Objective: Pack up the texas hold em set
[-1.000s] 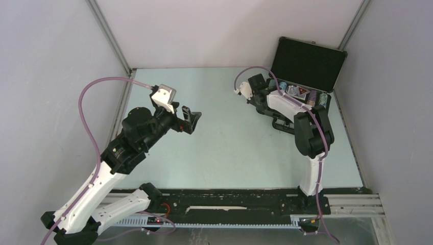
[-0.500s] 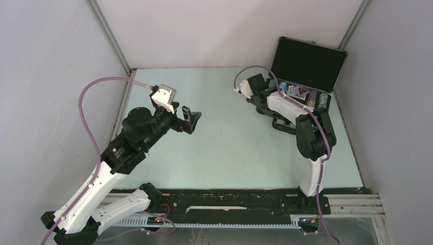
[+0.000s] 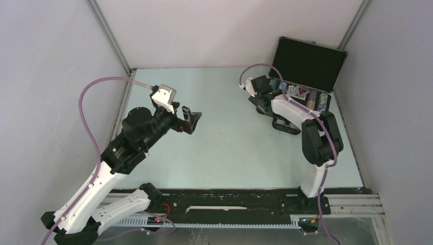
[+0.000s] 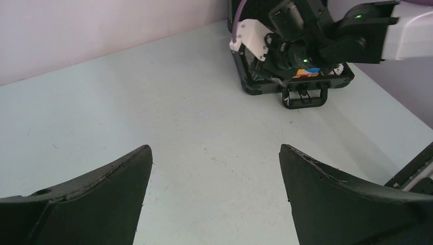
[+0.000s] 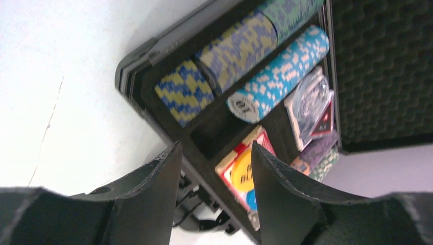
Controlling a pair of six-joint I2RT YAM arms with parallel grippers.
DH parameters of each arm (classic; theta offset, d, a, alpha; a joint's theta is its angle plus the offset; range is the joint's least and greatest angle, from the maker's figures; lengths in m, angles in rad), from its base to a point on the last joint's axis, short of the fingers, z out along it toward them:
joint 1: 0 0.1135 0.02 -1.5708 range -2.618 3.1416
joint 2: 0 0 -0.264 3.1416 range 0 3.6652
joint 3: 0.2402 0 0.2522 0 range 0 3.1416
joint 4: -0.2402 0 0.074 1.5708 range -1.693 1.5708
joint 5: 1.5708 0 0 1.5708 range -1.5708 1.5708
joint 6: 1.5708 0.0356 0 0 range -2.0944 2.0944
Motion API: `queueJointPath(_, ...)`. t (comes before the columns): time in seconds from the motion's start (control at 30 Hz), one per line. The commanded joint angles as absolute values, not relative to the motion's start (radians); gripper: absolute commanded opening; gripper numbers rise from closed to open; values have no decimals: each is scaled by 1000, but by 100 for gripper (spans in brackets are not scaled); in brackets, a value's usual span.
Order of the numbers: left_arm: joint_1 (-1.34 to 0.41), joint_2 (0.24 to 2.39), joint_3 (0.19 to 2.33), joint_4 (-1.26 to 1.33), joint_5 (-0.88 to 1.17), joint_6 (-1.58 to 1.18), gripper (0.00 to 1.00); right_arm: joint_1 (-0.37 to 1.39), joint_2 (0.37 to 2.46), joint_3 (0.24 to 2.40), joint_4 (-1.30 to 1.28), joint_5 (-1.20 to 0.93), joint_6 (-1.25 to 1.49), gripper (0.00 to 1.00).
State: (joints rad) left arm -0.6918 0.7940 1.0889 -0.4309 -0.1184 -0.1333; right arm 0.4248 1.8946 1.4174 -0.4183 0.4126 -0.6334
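Note:
The black silver-trimmed briefcase [image 3: 308, 64] stands open at the back right, lid upright. In the right wrist view its tray [image 5: 148, 51] holds rows of striped poker chips: blue-yellow [image 5: 185, 91], purple-yellow [image 5: 237, 48] and light blue [image 5: 278, 74]. A red card deck [image 5: 265, 145] carries a yellow disc [image 5: 244, 176]. A triangular token [image 5: 322, 122] lies on a clear-wrapped deck. My right gripper [image 5: 215, 148] hovers open over the case's front wall with nothing between its fingers. My left gripper [image 3: 191, 120] hangs open and empty over the table's left middle, far from the case [image 4: 245, 76].
The case's handle [image 4: 305, 97] sticks out over the pale table towards the near side. Grey walls close in the table on the left, back and right. The black base rail [image 3: 230, 201] runs along the near edge.
My right gripper's jaws have spread wider and its arm has shifted slightly right over the case. The left arm has not moved.

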Motion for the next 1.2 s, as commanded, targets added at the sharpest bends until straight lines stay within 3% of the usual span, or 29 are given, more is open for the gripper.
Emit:
queueJointPath(0.0, -676, 793, 1092, -416, -88, -157, 100, 418, 1695, 1374, -422, 383, -459, 62)
queueJointPath(0.27, -670, 812, 1079, -403, -88, -171, 100, 383, 1370, 1208, -464, 230, -240, 73)
queueJointPath(0.3, -670, 815, 1078, -401, -89, -172, 100, 372, 1330, 1191, -466, 219, -208, 76)
queueJointPath(0.37, -669, 820, 1077, -401, -88, -175, 100, 331, 1264, 1162, -468, 203, -117, 98)
queueJointPath(0.4, -670, 823, 1074, -398, -87, -177, 100, 312, 1233, 1144, -463, 188, -65, 99)
queueJointPath(0.67, -672, 868, 1028, -345, -61, -207, 100, 176, 1103, 1017, -461, 253, 333, 100)
queueJointPath(0.77, -671, 895, 1027, -342, -38, -217, 100, 90, 1110, 1012, -401, 189, 423, 100)
queueJointPath(1.03, -671, 900, 1025, -339, -37, -217, 100, -136, 1247, 1026, -66, 186, 727, 100)
queueJointPath(1.17, -671, 911, 1028, -343, -42, -208, 100, -205, 1388, 1083, 130, 174, 902, 95)
